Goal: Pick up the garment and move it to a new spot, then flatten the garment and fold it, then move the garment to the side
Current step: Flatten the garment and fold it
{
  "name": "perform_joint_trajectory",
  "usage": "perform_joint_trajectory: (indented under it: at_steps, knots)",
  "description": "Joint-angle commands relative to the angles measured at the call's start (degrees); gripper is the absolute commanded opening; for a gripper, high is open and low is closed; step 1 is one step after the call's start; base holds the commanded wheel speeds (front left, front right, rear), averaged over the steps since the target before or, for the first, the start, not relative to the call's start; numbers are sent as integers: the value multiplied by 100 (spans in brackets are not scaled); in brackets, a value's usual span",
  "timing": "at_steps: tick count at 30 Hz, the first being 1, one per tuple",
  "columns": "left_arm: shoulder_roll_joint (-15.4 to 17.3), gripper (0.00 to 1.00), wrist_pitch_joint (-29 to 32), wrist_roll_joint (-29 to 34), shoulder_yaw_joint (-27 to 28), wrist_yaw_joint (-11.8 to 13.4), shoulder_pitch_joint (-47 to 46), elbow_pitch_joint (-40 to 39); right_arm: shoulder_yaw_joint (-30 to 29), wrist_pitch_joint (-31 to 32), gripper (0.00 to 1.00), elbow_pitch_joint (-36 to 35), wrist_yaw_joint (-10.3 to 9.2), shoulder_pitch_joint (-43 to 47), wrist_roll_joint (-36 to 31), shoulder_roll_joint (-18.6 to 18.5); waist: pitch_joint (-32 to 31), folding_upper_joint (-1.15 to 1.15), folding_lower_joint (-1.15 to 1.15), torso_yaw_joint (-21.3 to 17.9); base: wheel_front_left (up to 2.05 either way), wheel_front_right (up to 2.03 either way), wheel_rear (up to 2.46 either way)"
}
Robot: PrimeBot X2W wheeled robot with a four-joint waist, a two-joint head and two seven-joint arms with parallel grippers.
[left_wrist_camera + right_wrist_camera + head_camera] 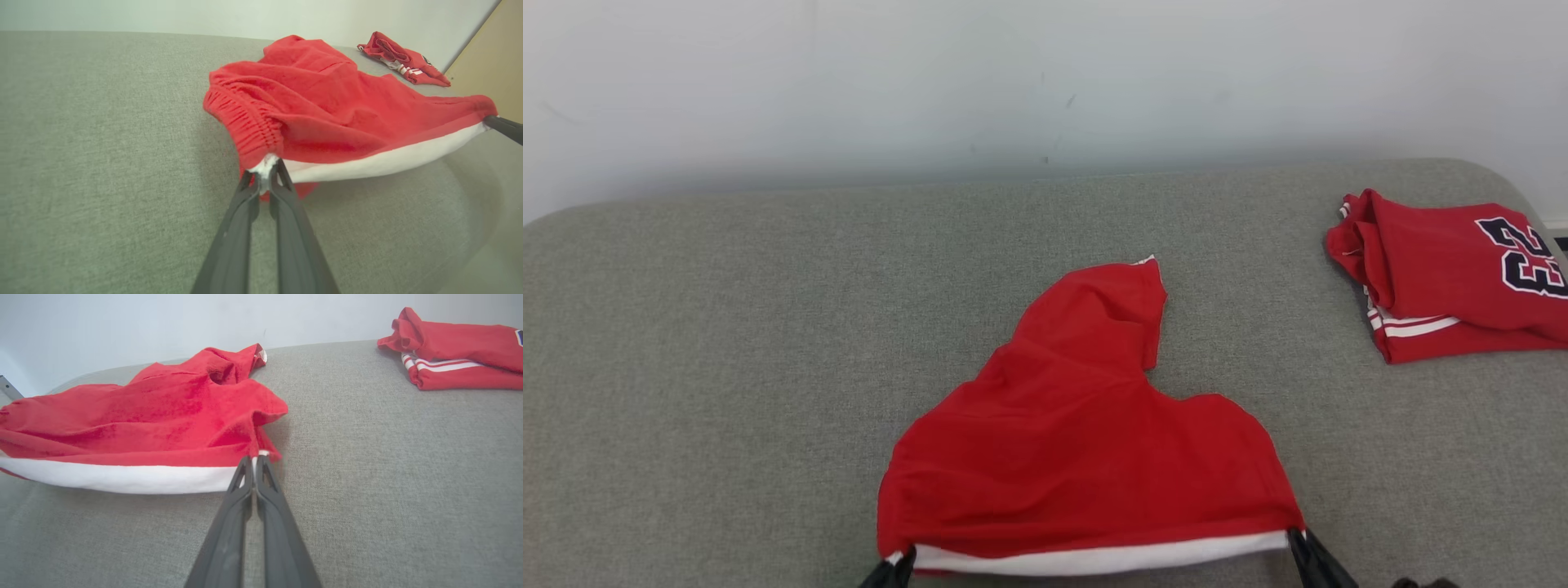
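Head view, and we have both corners: our left gripper is pinched tight on the near-left corner of the red cloth garment with the white band, and our right gripper is clamped on the near-right corner. No gap between the fingers on either side beyond the cloth itself. The garment sits mid-way across the wide grey woven cushion, close to us, and the folded red jersey with the dark number lies well apart at the far right.

Here is the line that matters. The white band runs straight across from one gripper to the other, pulled taut, and in the wrist views there is shadow beneath it, so we judge that edge to be raised off the cushion. The rest of the cloth stretches away from us toward the pale wall, narrowing to a rumpled point that rests on the grey surface. Neither arm is nearer; each owns its corner. We read this as the pick-up step, so any carry calls for both arms travelling together, spacing held, or the band goes slack
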Motion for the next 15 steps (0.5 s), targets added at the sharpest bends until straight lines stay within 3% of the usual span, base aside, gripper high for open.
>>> perform_joint_trajectory:
  at_steps: [1, 8, 15]
  knots:
    - [41, 0, -15, 95, 29, 12, -125, -89, 13, -3, 0, -80, 4, -104, 37, -15, -1, 0, 0, 5, 0, 0, 0]
    - [572, 0, -15, 158, -106, 12, -1113, -426, 142, -4, 0, -448, 4, -838, 424, -312, 102, 0, 0, 61, 0, 0, 0]
    - [1391, 0, 199, -359, -702, 12, -3390, -400, 561, 0, 0, -116, 4, -2757, 1076, -655, 696, 0, 0, -48, 0, 0, 0]
